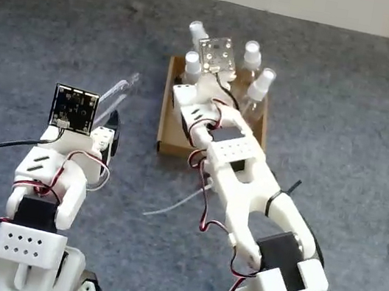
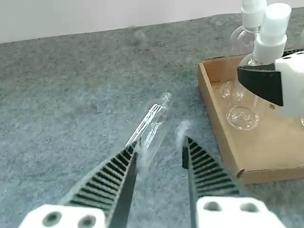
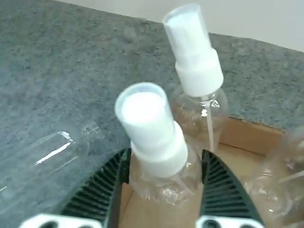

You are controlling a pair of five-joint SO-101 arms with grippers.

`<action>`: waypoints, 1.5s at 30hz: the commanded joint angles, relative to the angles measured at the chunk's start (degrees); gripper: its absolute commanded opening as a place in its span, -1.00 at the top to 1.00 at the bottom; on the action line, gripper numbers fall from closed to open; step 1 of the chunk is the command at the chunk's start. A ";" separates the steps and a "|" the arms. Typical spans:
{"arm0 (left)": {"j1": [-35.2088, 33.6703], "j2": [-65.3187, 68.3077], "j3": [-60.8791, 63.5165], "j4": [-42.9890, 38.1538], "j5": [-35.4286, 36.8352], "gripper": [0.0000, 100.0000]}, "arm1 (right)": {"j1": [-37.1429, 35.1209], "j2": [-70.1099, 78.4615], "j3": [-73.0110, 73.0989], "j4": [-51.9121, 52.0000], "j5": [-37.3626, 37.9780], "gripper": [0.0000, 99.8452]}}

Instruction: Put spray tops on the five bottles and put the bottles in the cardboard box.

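- desk [image 1: 354, 83]: grey felt cover, carries everything.
- cardboard box [image 1: 168, 139]: the landmark, open top, in front of the right arm.
- right tool [image 3: 165, 156]: reaches into the cardboard box; jaws sit against both sides of the held bottle [image 3: 152, 137], looks clamped.
- left tool [image 2: 160, 145]: outside the cardboard box on the bare bottle's side; jaws apart, nothing gripped; the bottle's base lies at one jaw tip.
- held bottle: capped and upright, inside the cardboard box by the wall that faces the bare bottle.
- three other capped bottles [image 1: 252, 53]: upright, two farther back in the cardboard box than the held one, the third level with it on its right.
- bare bottle [image 2: 152, 124]: no spray top, on its side on the desk just beside the cardboard box, neck pointing away from the left tool.
- thin white tube [image 1: 169, 205]: on the desk off the near edge of the cardboard box; probably the last top's dip tube, head not visible.
- Judgement: four bottles done, the fifth still to cap.
- To do it well:
  - Open the right jaws only slightly and lift straight up so the neighbours stay standing.
  - Grip the bare bottle mid-body, since clear round plastic rolls and slips.
  - Stand it neck-up and hold it steady before feeding in the tube.
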 commanded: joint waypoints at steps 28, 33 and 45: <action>-0.40 0.48 -0.31 -1.32 -0.09 0.80 | -0.31 -4.53 -12.18 12.44 0.53 0.49; -0.40 0.57 -0.31 -1.32 -0.09 0.80 | -0.48 -4.62 -20.18 22.55 0.53 0.49; 0.31 0.75 -0.84 -1.05 -0.09 0.80 | -0.48 -10.95 -32.92 43.65 0.53 0.52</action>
